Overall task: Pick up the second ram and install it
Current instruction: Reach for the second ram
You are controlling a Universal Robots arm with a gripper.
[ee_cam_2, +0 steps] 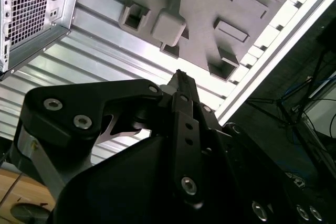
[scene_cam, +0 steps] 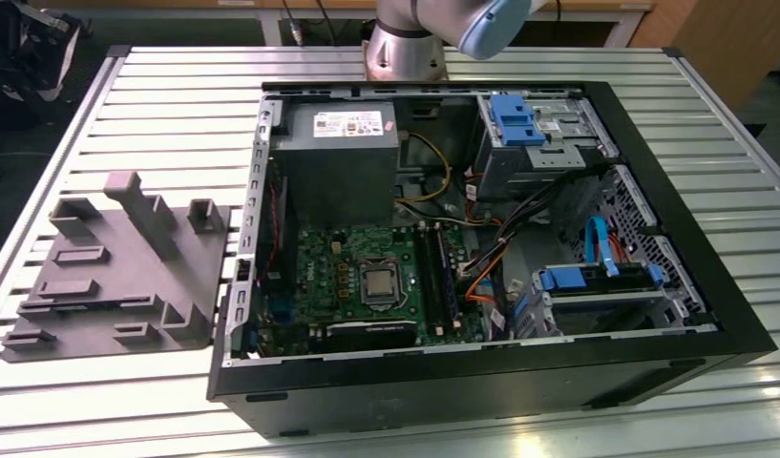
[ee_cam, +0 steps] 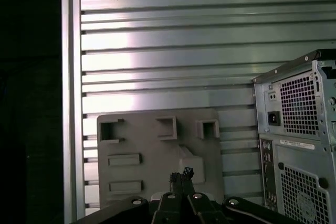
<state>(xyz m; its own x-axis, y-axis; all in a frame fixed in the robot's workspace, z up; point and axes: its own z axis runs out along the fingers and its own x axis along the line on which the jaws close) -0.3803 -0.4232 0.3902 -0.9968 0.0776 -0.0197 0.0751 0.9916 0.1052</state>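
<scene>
In both wrist views my gripper (ee_cam: 181, 174) (ee_cam_2: 178, 77) is shut, its black fingers pressed together with nothing between them. It hangs well above the grey parts holder (ee_cam: 157, 150) (ee_cam_2: 199, 3), beside the rear of the computer case (ee_cam: 299, 129). In the exterior view, a slim dark strip, likely the second ram, sits in the holder's (scene_cam: 122, 277) long slot. Inside the open case (scene_cam: 492, 382), slim dark strips stand in the memory slots (scene_cam: 441, 272) to the exterior view's right of the processor socket (scene_cam: 378, 283). One strip has a bluish edge.
The case lies open on a slatted aluminium table (scene_cam: 173, 95). Inside it are the power supply (scene_cam: 339, 153), the green motherboard (scene_cam: 326, 267), loose cables and blue drive-bay clips (scene_cam: 515, 119). The arm's base (scene_cam: 409, 48) stands behind the case. The table's edge (ee_cam: 71, 103) lies close to the holder.
</scene>
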